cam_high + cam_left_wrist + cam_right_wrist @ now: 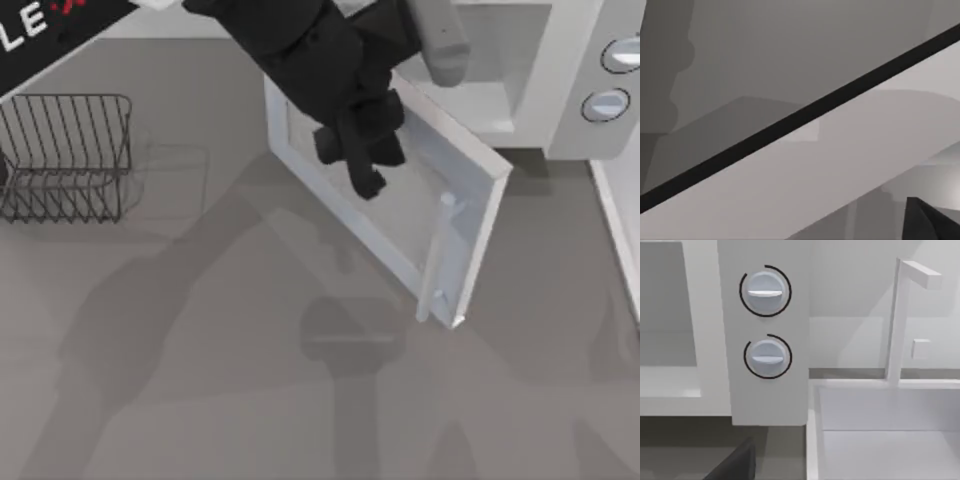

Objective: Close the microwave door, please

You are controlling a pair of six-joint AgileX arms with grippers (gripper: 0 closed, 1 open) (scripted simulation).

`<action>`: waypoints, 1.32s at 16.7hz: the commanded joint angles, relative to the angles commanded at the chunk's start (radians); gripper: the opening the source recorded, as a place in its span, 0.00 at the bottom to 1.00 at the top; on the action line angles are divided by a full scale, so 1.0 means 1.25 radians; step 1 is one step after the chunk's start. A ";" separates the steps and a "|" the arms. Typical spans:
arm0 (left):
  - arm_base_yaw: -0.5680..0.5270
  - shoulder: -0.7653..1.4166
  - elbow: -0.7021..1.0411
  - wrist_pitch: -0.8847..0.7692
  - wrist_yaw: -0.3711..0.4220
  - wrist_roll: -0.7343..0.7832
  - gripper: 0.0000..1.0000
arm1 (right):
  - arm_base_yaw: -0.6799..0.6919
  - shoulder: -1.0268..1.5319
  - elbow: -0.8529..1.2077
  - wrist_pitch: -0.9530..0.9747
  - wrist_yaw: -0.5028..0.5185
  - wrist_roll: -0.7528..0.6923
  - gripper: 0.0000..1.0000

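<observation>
The left gripper (pixel 365 160), finger spread impossible to tell, hovers against the half-open microwave door (pixel 400 215) (hinged left of the microwave (pixel 570 110)); it should push steadily toward the cavity

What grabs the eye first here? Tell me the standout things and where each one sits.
The microwave door stands half open, swung out from the microwave at the table's top right, with the left gripper hanging over its window. Two round knobs sit one above the other on the microwave's side panel, with a white sink and faucet next to it. A wire rack stands at the table's left edge.
</observation>
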 joint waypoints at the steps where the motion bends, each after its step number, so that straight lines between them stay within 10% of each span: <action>1: -0.012 -0.022 -0.003 -0.013 0.008 0.012 0.00 | 0.000 0.000 0.000 0.000 0.000 0.000 1.00; 22: -0.055 0.074 0.065 0.021 -0.057 -0.047 0.00 | 0.000 0.000 0.000 0.000 0.000 0.000 1.00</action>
